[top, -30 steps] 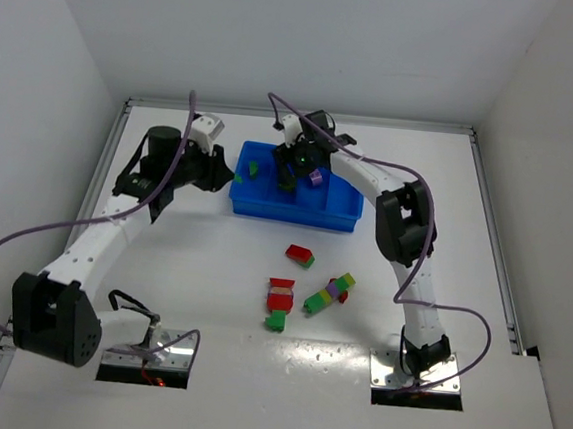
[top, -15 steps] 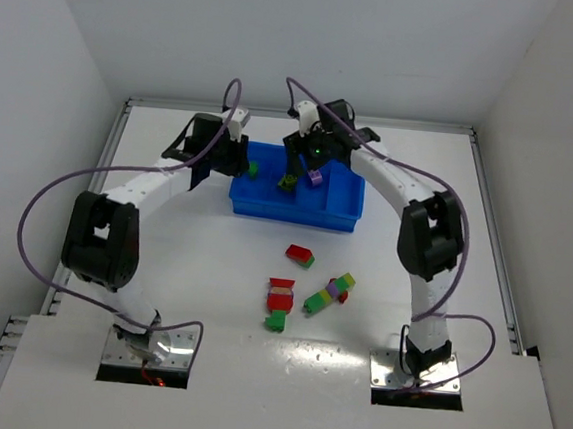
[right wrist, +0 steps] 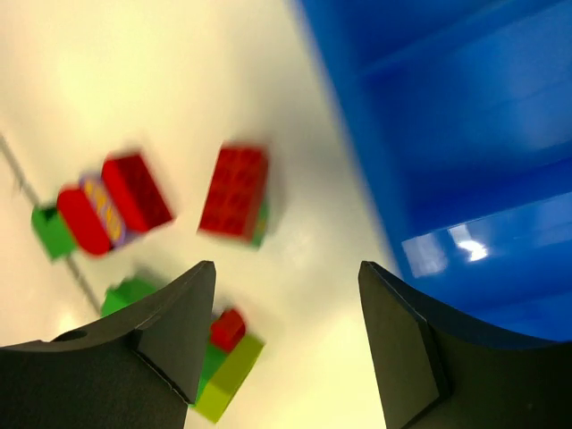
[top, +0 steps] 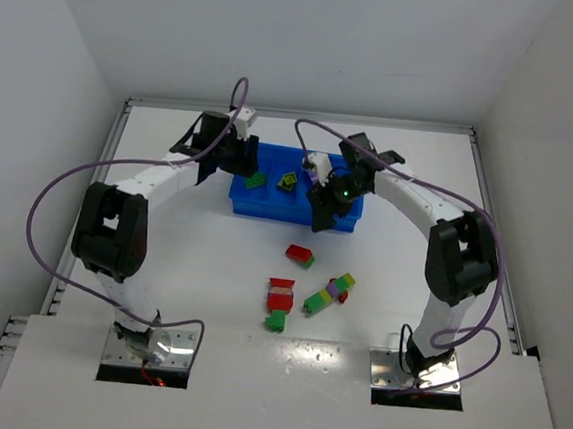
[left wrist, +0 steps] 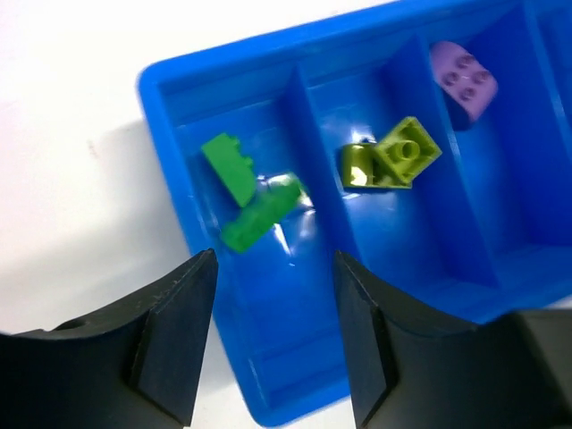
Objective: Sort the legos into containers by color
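White-shelled left arm [top: 149, 175] and right arm [top: 416, 193], bulky black joint housings [top: 109, 231], looping purple cables [top: 32, 217], silver base plates [top: 388, 374] at five and seven o'clock, matte black angular fingers [left wrist: 170, 331]

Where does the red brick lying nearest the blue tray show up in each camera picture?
Top external: red brick on the table, just in front of the blue tray.
Left wrist: not in it.
Right wrist: centre, left of the tray.
Shared landmark: the blue tray.

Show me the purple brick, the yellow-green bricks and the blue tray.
purple brick [left wrist: 463, 79]: left wrist view, studded top.
yellow-green bricks [left wrist: 407, 156]: left wrist view, the studded one.
blue tray [left wrist: 232, 71]: left wrist view, outer wall.
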`<state>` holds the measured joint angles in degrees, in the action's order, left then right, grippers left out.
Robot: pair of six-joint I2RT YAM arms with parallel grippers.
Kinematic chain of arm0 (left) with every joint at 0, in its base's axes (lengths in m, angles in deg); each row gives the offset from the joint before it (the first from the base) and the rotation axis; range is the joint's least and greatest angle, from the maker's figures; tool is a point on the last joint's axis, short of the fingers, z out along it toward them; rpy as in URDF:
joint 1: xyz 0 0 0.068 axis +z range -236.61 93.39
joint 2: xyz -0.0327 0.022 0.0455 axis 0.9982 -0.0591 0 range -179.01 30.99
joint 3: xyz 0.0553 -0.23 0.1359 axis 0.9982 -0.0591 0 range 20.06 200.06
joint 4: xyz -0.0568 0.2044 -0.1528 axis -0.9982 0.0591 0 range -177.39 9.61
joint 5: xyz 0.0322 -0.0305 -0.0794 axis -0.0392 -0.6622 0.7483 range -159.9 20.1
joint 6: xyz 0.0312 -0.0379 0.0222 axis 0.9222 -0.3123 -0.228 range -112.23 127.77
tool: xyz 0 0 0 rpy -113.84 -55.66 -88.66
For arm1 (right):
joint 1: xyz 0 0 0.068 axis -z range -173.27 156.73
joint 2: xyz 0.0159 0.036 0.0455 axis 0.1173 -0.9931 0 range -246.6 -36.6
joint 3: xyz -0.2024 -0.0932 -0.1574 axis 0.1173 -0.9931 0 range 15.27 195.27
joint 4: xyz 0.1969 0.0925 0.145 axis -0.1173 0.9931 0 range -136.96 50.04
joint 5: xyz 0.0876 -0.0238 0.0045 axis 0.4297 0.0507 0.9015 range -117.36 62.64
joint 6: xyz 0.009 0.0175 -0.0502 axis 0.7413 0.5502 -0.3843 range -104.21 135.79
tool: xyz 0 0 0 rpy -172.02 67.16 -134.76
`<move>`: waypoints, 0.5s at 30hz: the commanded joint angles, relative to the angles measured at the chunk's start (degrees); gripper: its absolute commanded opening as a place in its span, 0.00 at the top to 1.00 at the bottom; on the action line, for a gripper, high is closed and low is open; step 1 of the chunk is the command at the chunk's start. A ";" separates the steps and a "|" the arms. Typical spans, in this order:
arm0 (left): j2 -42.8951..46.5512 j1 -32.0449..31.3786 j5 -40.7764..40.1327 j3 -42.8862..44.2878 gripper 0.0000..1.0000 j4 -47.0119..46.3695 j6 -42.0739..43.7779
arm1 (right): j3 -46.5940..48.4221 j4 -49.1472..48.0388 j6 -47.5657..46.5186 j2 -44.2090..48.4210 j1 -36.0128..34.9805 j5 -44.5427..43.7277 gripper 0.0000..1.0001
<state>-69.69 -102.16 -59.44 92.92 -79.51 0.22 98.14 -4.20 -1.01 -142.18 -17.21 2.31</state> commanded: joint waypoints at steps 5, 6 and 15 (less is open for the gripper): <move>15.50 1.58 13.52 -3.51 0.37 -1.55 -0.88 | -10.26 1.37 -6.32 7.40 -2.59 5.92 0.34; 17.08 2.27 14.06 -4.21 0.37 -1.55 -0.89 | -12.80 0.57 -6.32 8.10 -2.60 5.92 0.34; 33.17 2.98 15.12 -13.00 0.34 2.23 0.70 | -22.39 -7.60 -0.71 13.12 -6.63 5.14 0.34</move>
<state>-39.05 -99.63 -46.06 82.19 -79.03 0.11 77.05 -6.58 -3.90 -130.61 -21.87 6.73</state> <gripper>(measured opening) 0.656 0.659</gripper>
